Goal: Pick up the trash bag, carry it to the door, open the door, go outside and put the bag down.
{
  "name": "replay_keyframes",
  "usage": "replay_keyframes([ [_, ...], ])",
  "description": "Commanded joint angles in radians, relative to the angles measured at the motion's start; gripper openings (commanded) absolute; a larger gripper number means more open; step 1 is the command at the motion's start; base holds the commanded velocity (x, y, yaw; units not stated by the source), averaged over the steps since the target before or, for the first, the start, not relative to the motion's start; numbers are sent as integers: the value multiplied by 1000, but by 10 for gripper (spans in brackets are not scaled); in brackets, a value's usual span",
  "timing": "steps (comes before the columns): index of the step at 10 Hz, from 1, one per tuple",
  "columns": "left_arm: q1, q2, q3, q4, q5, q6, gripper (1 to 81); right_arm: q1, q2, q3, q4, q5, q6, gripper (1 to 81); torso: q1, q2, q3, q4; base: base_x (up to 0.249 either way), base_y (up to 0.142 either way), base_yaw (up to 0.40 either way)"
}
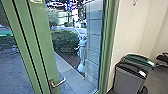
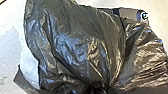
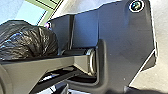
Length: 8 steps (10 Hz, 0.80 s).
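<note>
One trash bag point(image 2: 75, 50) at left pincer point(image 2: 97, 89)

Jointed bar point(image 3: 57, 63) beside dark plate point(image 3: 125, 40)

The grey floor point(image 1: 158, 80) carries a grey bin point(image 1: 127, 78) and, just beside it, a green-topped bin point(image 1: 138, 59).

Two bins point(image 1: 127, 80) can be counted, with two pale labels point(image 1: 142, 73) borne on them; one door point(image 1: 41, 32), fitted with one handle point(image 1: 59, 83), and one trash bag point(image 2: 75, 47) are also seen
</note>
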Motion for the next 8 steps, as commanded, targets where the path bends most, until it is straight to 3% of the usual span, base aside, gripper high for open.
replay_keyframes([
  [1, -49, -7, -1, -8, 77, 1, 10, 43, -13, 7, -3, -41, -1, 811, 0, 0, 0, 0, 0, 0, 306],
  [8, -49, -5, -1, 0, 77, 1, 10, 38, 45, -114, -5, -40, -1, 811, 0, 0, 0, 0, 0, 0, 307],
])
